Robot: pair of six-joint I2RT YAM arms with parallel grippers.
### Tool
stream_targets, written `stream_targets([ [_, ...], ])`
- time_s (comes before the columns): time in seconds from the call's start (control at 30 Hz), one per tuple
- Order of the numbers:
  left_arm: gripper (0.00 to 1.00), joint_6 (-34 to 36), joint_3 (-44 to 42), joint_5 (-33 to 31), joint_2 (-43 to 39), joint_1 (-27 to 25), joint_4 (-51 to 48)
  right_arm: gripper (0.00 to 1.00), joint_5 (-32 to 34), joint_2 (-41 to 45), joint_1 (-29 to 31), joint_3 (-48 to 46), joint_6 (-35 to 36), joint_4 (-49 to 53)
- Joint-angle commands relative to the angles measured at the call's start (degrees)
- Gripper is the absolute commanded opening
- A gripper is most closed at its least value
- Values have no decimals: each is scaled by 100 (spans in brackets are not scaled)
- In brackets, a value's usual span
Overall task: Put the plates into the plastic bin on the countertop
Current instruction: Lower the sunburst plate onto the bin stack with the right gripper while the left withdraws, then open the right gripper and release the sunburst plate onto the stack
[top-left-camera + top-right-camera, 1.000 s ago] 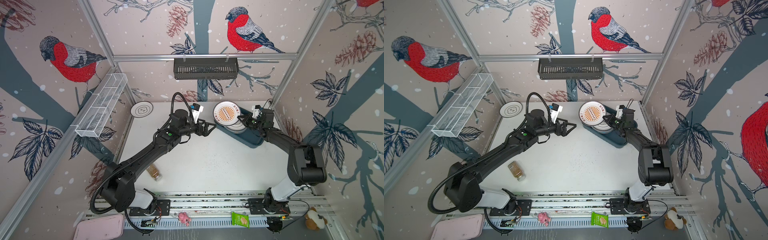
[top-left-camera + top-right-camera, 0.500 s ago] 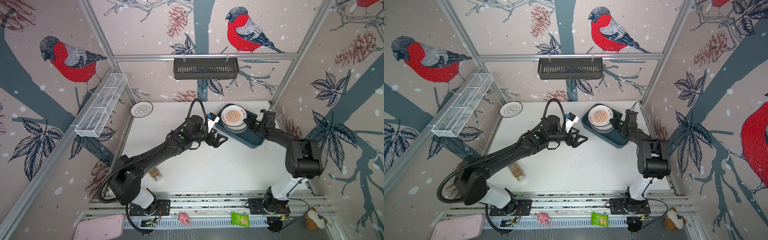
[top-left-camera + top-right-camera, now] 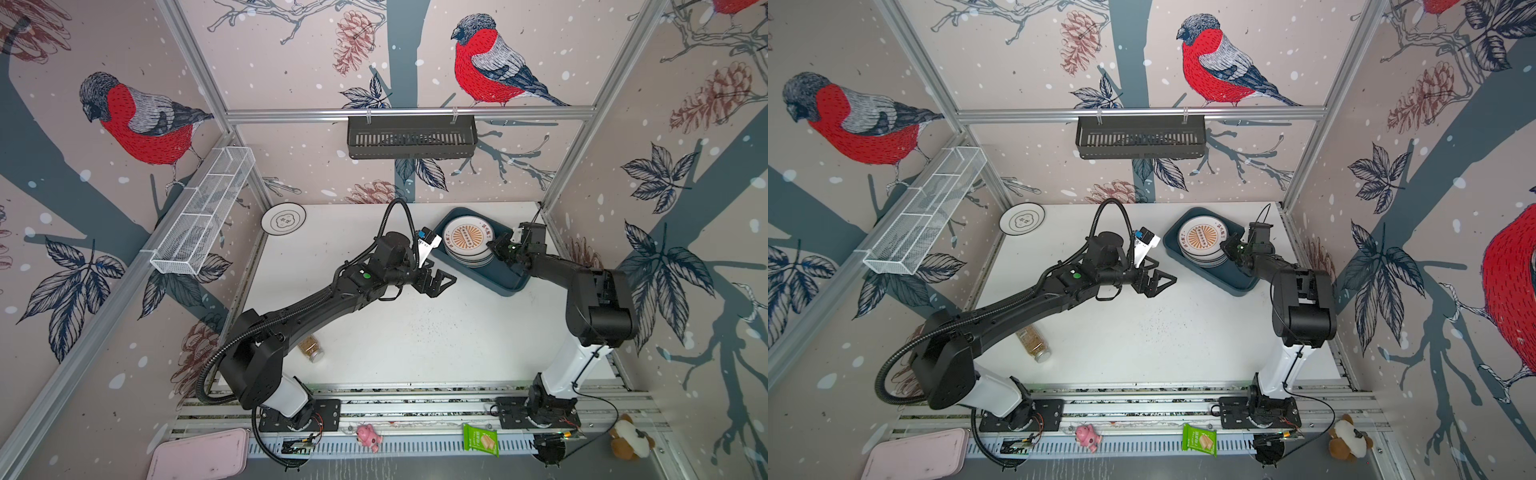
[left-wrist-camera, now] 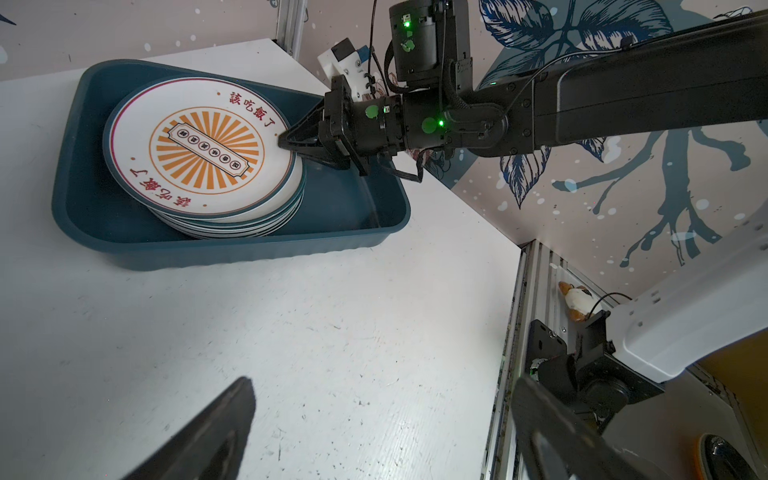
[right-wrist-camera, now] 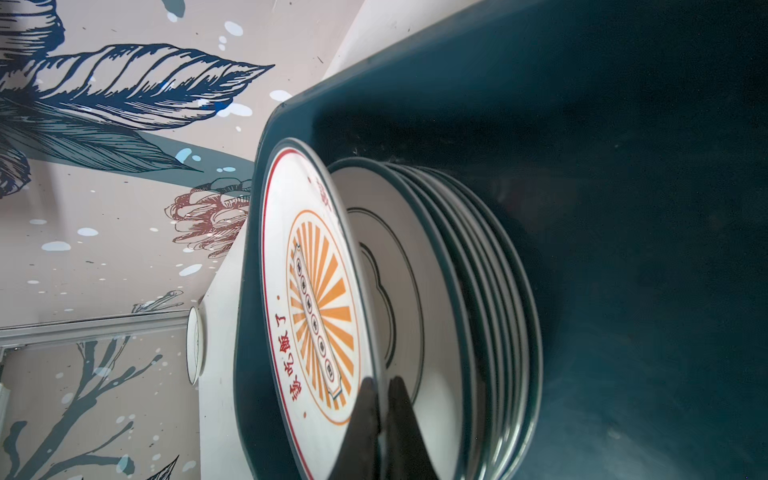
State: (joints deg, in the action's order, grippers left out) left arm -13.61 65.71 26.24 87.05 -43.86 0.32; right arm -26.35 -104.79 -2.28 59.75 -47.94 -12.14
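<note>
White laminate countertop (image 3: 415, 340) carries everything. Reading the top views as a clock with twelve at the back wall, the teal plastic bin (image 3: 506, 284) lies slanted at one to two o'clock. In its far half sits the stack of plates (image 4: 249, 224). The sunburst plate (image 4: 203, 145) is uppermost, offset from those below and tilted, its gripped edge lifted clear of the next plate. A lone cloud plate (image 3: 284, 219) lies flat at eleven o'clock, tight in the corner and not yet binned. The right gripper (image 5: 382, 384) is clenched on the sunburst plate's thin rim. The left gripper (image 3: 445, 286) hangs near the centre, fingers spread wide, holding nothing.

Risks, as I judge them: if the glazed plate is let go while tilted, it could skate off the stack or clatter down. The pinch covers little rim, so the plate may slip early. The cloud plate lies flush on the surface, so fingers may only shove it against the back wall.
</note>
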Motion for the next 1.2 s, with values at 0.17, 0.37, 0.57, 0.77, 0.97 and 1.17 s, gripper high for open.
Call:
stream_targets([
  [0.17,96,114,73,-145,-80,-9,-42,2,319,-5,-13,99,239,329],
  [0.37,96,156,102,-175,-91,-9,-92,4,275,-10,-9,42,294,370],
  [0.57,96,181,115,-254,-126,-8,-128,13,325,56,0,28,388,523],
  [0.77,96,174,147,-310,-109,-6,-178,21,379,220,67,41,546,686],
  [0.97,96,165,169,-489,-74,-7,-231,32,678,387,245,166,809,991],
  [1.17,96,131,264,-763,23,-9,-380,41,1195,468,446,357,1098,1460],
])
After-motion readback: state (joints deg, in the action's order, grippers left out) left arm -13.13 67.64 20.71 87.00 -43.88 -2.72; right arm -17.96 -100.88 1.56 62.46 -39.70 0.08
